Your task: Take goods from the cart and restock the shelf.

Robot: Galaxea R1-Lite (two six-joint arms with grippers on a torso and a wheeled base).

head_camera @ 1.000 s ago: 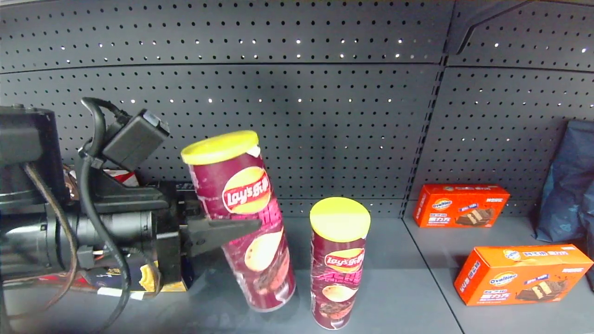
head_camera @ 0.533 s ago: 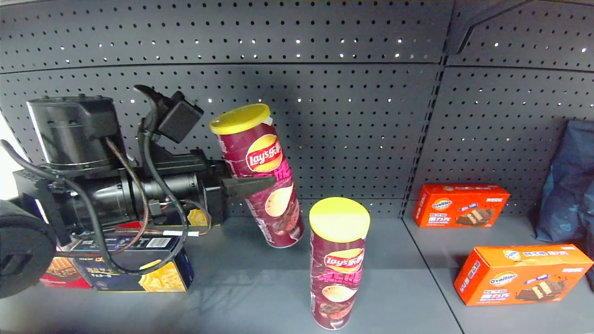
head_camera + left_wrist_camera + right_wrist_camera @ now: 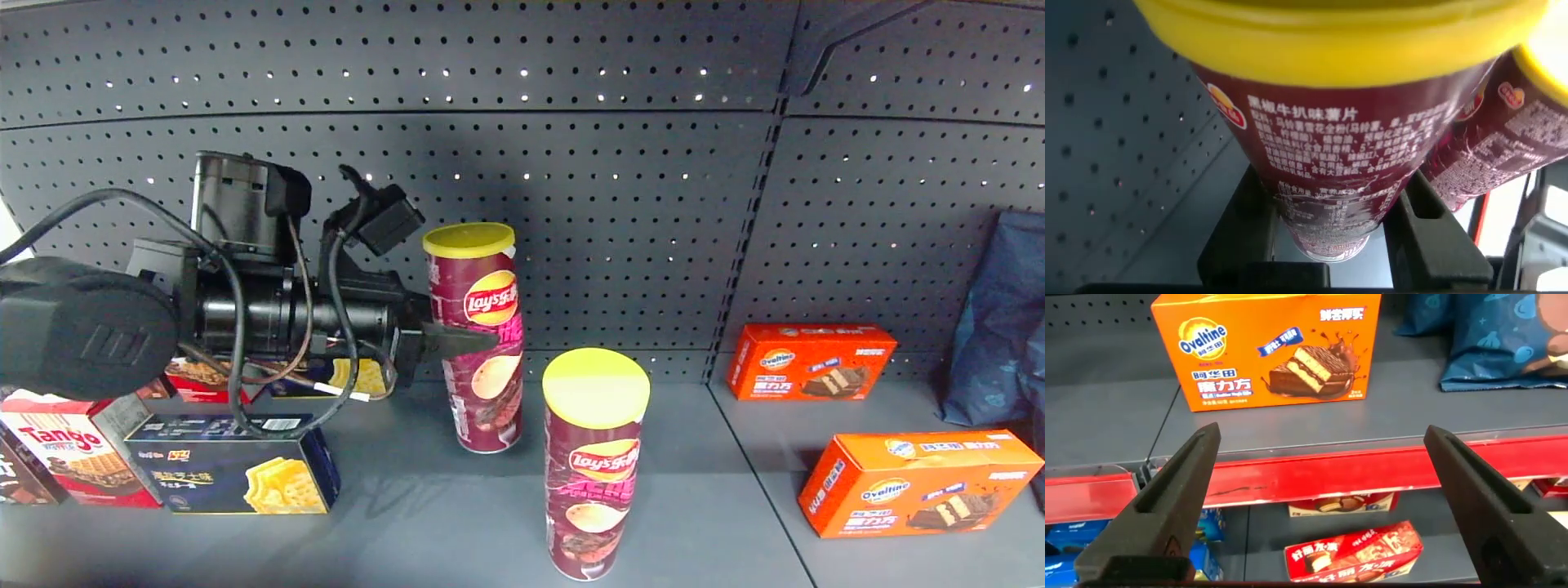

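Observation:
A maroon chip can [image 3: 478, 327] with a yellow lid stands upright near the back of the grey shelf [image 3: 457, 523], its base at the shelf board. My left gripper [image 3: 478, 340] is shut on its middle from the left. In the left wrist view the held chip can [image 3: 1339, 163] sits between both black fingers [image 3: 1241, 237]. A second identical can [image 3: 596, 465] stands in front and to the right, also seen close beside the held one as the second can [image 3: 1507, 131]. My right gripper [image 3: 1327, 506] is open and holds nothing, facing an orange box [image 3: 1266, 351] on the same shelf.
Two orange boxes [image 3: 808, 361] [image 3: 918, 482] and a blue bag [image 3: 1000, 327] lie at the right. A dark blue cracker box [image 3: 237, 474] and a wafer box [image 3: 73, 453] lie at the left under my arm. The pegboard wall [image 3: 571, 163] closes the back.
My left gripper carried the can right and toward the back wall. The can went from tilted and lifted to upright, down at the shelf board behind the second can.

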